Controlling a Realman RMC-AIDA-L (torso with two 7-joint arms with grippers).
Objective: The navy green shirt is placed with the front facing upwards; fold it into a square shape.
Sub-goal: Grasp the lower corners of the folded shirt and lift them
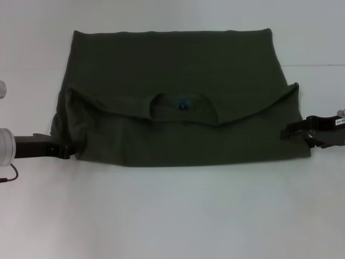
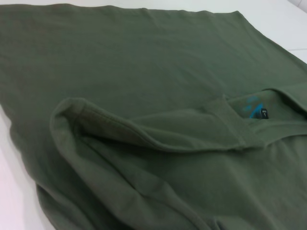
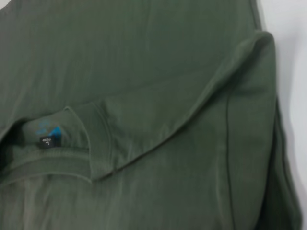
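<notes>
Broadly, the white table [image 1: 172, 216] filled the head view, and the olive green shirt [image 1: 172, 65] lay across its centre and 12 o'clock region, folded once so the collar half rested over the lower half. Plain green fabric showed; no chest lettering was visible. The shoulder fold ran as a rounded, loosely rolled ridge from 9 to 3 o'clock, bulging at each end.

The left gripper [image 1: 54, 149] sat at the shirt's 8 o'clock corner, touching or just beside the cloth. The right gripper [image 1: 299, 132] sat at the 3 o'clock edge, likewise against it. Jaw state could not be told for either; neither wrist view showed fingers.

The ribbed collar [image 1: 183, 110] lay near centre, opening toward 12 o'clock, with the small blue neck label [image 1: 184, 105] inside it.

Handling judgement: soft, light cotton, limp and likely to sag or drag when lifted; layers may slip apart. Best hold appeared to be the doubled corners at the fold ends, pinching both layers together.
</notes>
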